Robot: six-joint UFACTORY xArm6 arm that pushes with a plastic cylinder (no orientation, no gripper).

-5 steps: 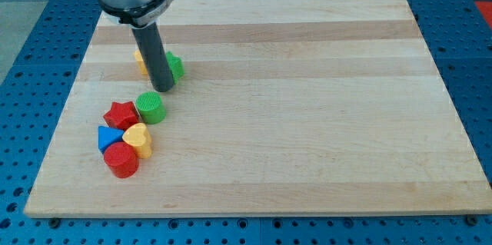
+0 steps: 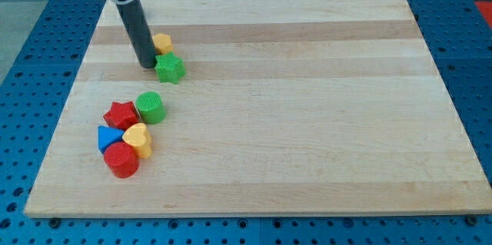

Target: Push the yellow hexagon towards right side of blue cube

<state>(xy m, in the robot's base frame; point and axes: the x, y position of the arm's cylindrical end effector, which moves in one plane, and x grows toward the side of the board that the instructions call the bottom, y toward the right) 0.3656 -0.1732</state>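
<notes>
The yellow hexagon (image 2: 162,43) lies at the board's upper left. My tip (image 2: 147,66) rests on the board just below and to the left of it, and close to the left side of a green star (image 2: 170,67). The dark rod rises from the tip towards the view's top. The blue block (image 2: 108,137) sits in a cluster at the lower left, far below the tip; its shape looks pointed. It touches a red star (image 2: 120,114), a yellow heart (image 2: 138,139) and a red cylinder (image 2: 121,160).
A green cylinder (image 2: 151,107) stands next to the red star, at the cluster's upper right. The wooden board (image 2: 307,122) lies on a blue perforated table (image 2: 31,61); its left edge is near the cluster.
My tip has moved up and to the left. The yellow hexagon now lies to the rod's right and higher up, in full view, and the green star is uncovered.
</notes>
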